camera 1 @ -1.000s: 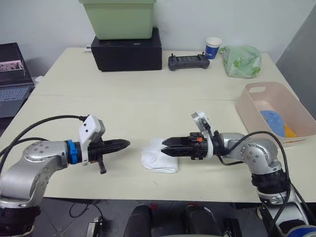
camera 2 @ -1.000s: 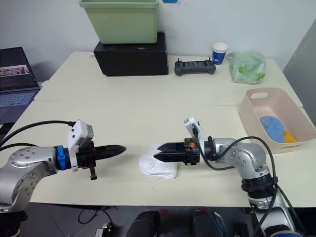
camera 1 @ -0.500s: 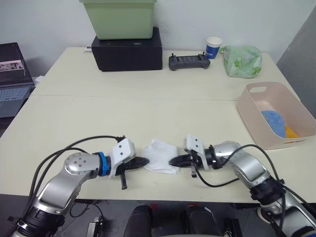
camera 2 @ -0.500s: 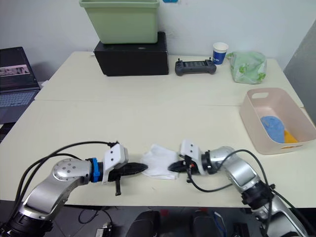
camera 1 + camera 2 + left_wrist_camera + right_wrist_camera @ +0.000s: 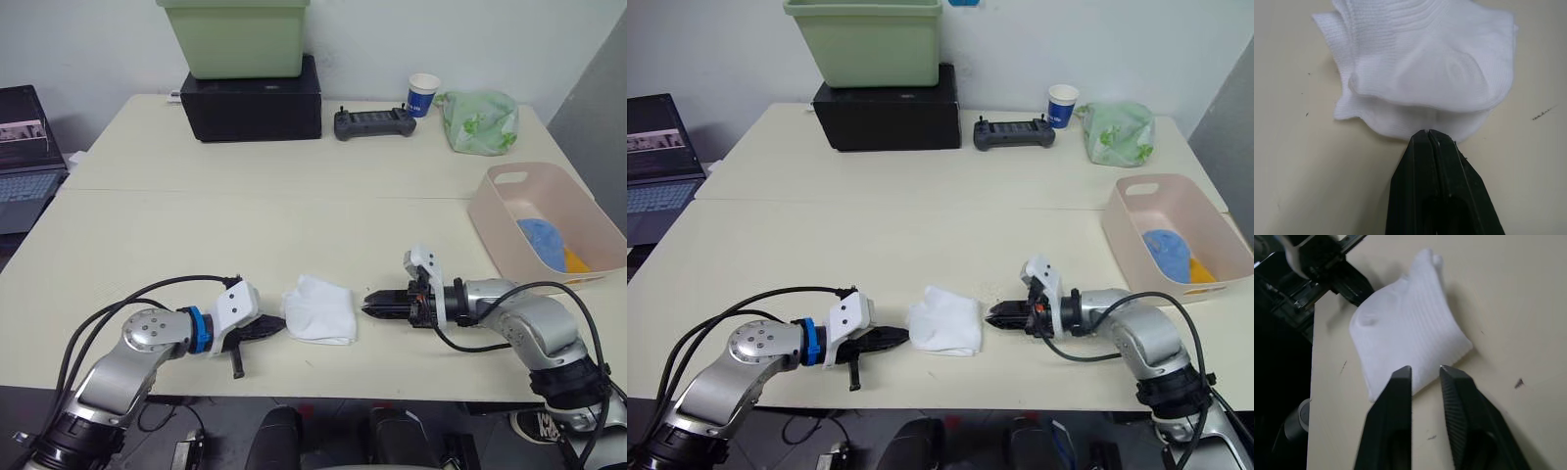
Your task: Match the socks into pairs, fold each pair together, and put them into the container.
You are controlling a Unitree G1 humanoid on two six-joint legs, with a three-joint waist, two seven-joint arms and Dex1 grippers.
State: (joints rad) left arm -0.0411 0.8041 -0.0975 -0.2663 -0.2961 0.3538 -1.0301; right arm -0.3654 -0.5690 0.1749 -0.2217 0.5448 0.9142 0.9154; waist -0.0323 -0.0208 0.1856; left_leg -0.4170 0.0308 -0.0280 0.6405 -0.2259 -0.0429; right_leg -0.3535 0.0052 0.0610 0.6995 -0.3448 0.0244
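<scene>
A pale worktop [image 5: 245, 225] seen from above the robot's arms. Near its front edge lies a folded bundle of white socks [image 5: 320, 309], between the two grippers. The left gripper [image 5: 275, 323] lies low on the worktop with its black fingers pressed together, tips touching the bundle's left edge; whether any cloth is pinched between them cannot be told. The right gripper [image 5: 368, 305] points at the bundle from the other side, just clear of it, its fingers slightly spread with a narrow gap.

To the right, well apart from the bundle, stands the pale pink container [image 5: 509, 211]. Inside it lie light blue socks [image 5: 542, 241] and a patch of mustard-orange socks [image 5: 575, 260], so two pairs appear already put away. The white pair looks folded and seems to be the last left to move in.

The container's near wall hides most of the orange fabric, so how many socks lie inside is unclear.
</scene>
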